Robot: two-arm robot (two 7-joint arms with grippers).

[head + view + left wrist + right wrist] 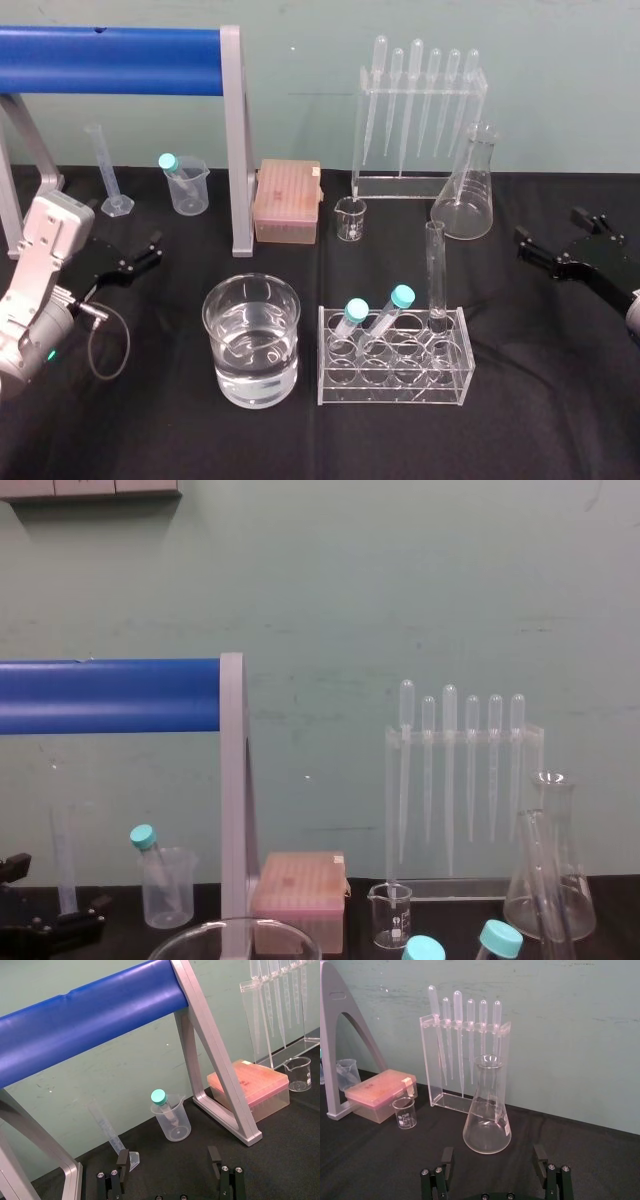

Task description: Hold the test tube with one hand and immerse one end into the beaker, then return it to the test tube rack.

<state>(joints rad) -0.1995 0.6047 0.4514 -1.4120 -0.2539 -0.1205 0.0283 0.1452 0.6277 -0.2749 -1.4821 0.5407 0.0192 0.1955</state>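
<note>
The test tube (435, 268) stands upright in the back right hole of the clear test tube rack (392, 372), beside two teal-capped tubes (375, 320). Left of the rack sits the wide beaker (251, 340), partly filled with clear liquid; its rim (235, 938) also peeks into the chest view. My left gripper (155, 247) rests open on the black table at the far left, its fingers (122, 1160) spread with nothing between them. My right gripper (548, 226) hovers open at the far right, well apart from the rack; its fingers (447, 1156) are wide apart and hold nothing.
A blue bar on a grey frame (236, 150) spans the back left. Along the back stand a graduated cylinder (108, 170), a plastic cup with a capped tube (186, 185), a pink tip box (288, 200), a small beaker (350, 218), a pipette stand (418, 120) and a conical flask (466, 190).
</note>
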